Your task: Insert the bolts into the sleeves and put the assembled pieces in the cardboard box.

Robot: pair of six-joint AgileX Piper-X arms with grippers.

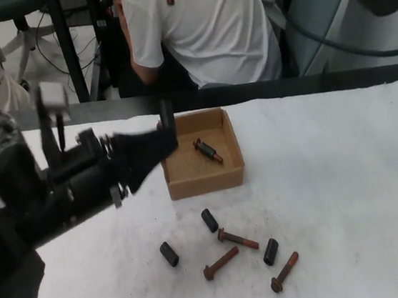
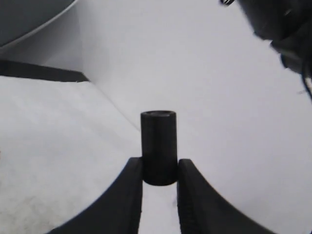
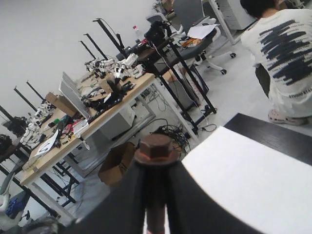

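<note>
Black sleeve (image 2: 158, 141) in left tool (image 2: 159, 165); right tool (image 3: 156, 170) grips rusty bolt (image 3: 156, 148), shank partly hidden. Blurred arm (image 1: 80, 177) prob. left. Bench (image 1: 347, 189): cardboard box (image 1: 206, 184) 12 o'clock of loose bolts (image 1: 237, 239).

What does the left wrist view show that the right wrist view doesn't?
Left wrist view: the left tool shut on a black cylindrical sleeve that juts past its fingertips. Right wrist view: the right tool shut on a rusty brown hex-head bolt, head outward, and cluttered workbenches in the room beyond. Both: the white bench cover behind a tool gripping one part.
</note>
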